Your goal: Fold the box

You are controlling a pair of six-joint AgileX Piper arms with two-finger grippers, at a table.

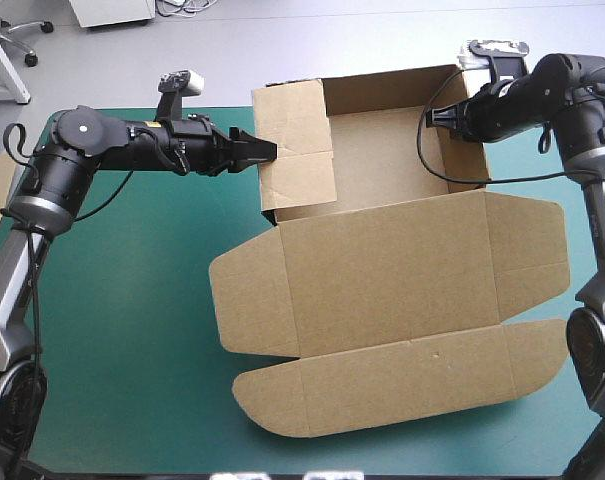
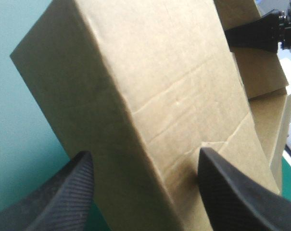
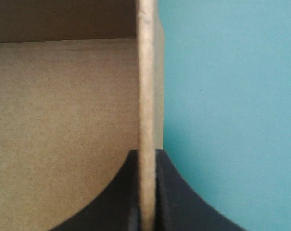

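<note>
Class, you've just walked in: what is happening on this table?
Two robot arms are forming the brown box on the teal-green table. The right gripper is shut on its right wall. The left gripper is open, fingers apart at the raised left wall. The lid lies flat nearer the robot.

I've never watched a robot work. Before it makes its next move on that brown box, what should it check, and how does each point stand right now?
1. Right claw clamped on the right wall of the box: ok, shut with the board in its grip.
2. Left claw lined up on the left wall: ok, open and straddling it.
3. Left wall fully tucked into place: cannot tell.
4. Far wall raised: ok.
5. Lid lying flat on the table, away from both claws: ok.
</note>
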